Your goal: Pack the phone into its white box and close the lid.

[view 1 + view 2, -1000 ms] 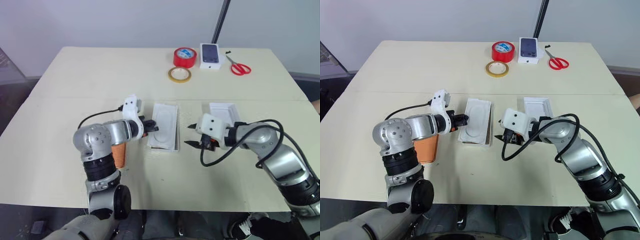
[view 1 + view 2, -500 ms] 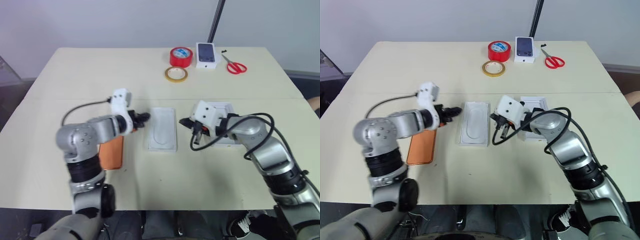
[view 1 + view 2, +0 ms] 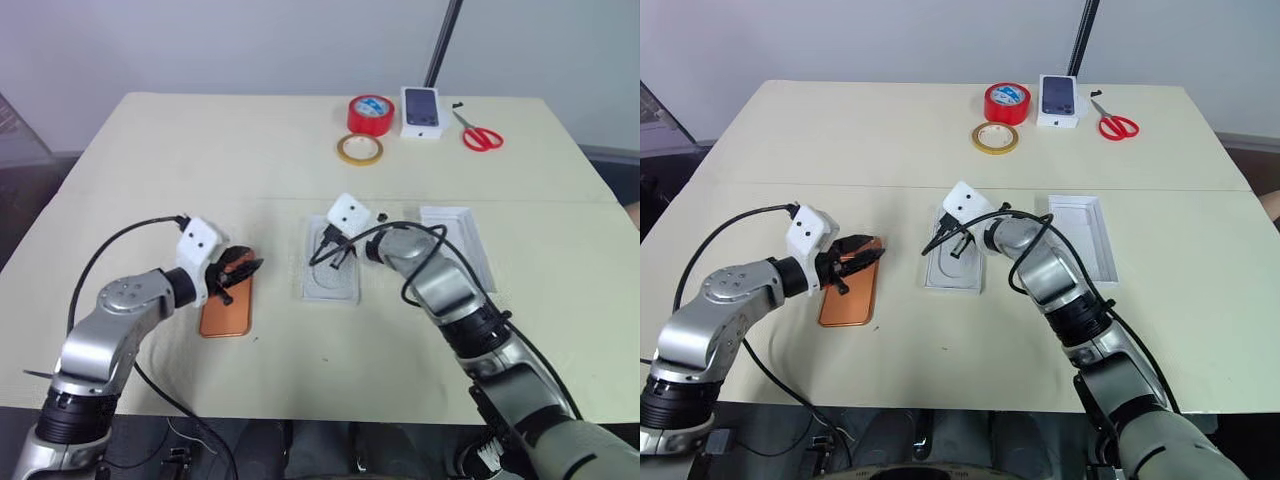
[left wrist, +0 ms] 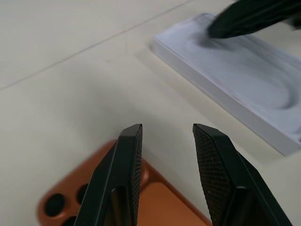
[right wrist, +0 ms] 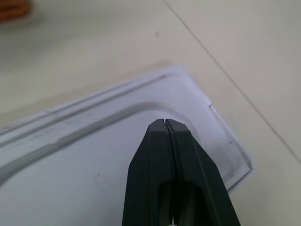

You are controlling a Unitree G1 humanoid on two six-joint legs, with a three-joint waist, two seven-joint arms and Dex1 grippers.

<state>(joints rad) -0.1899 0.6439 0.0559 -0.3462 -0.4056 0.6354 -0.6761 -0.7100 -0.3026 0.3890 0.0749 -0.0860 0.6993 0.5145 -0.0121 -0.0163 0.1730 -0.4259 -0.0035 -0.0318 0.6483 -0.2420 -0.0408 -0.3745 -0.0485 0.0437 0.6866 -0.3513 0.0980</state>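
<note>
We hold the left gripper part-open over the phone and the right gripper pinched shut over the white insert.

Our left fingers stand apart with nothing between them, just above the camera end of the orange phone, which lies flat on the table to the left of the insert. The insert with its oval recess sits on the white box. The lid lies open-side up to the right. At the far edge we see red tape, a yellowish tape ring, a small box with a phone picture and red scissors.
</note>
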